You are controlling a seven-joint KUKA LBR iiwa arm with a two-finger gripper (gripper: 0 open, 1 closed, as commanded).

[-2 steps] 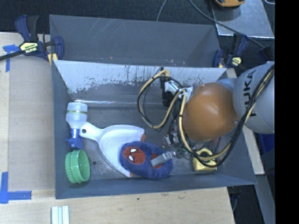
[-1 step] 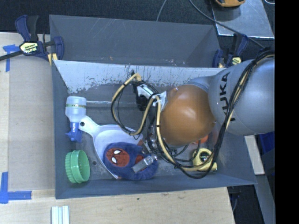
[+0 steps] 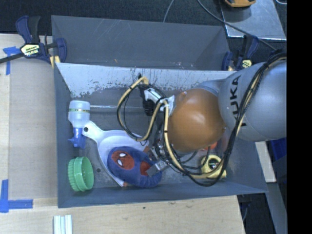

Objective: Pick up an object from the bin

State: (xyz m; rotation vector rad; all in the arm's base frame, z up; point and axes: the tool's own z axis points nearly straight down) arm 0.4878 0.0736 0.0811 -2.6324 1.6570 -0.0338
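Blue soft toy [image 3: 127, 165], rounded, with a red masked face stitched on its upper side. It lies at the front of the bin [image 3: 146, 197], a little left of centre, and rests in the bowl of a white plastic scoop [image 3: 103, 139]. The scoop's handle runs up and left from the toy.

Gripper [image 3: 155, 165] is low in the bin, at the toy's right end, touching or just beside it. A red patch shows there against the blue fabric. Cables and wrist hardware cover this spot, so I cannot tell whether the gripper is clenched or released, nor whether it has any of the toy in its grasp.

Arm [image 3: 258, 101], grey, enters from the right over the bin's right wall. An orange dome cover [image 3: 195, 122] sits on the wrist, right of centre. Black and yellow cables [image 3: 123, 112] loop out to the left of the cover and hang over the bin floor. More loops trail along the front right.

Other contents:
- A pale bottle [image 3: 78, 112] with a greenish band stands at the left wall, with a small blue piece [image 3: 75, 140] just below it, touching the scoop's handle.
- A green ribbed lid [image 3: 80, 173] is in the front left corner, just left of the scoop and apart from the toy.
- A yellow and black ring [image 3: 212, 164] is at the front right, partly under the cable loops. I cannot tell whether it is loose.
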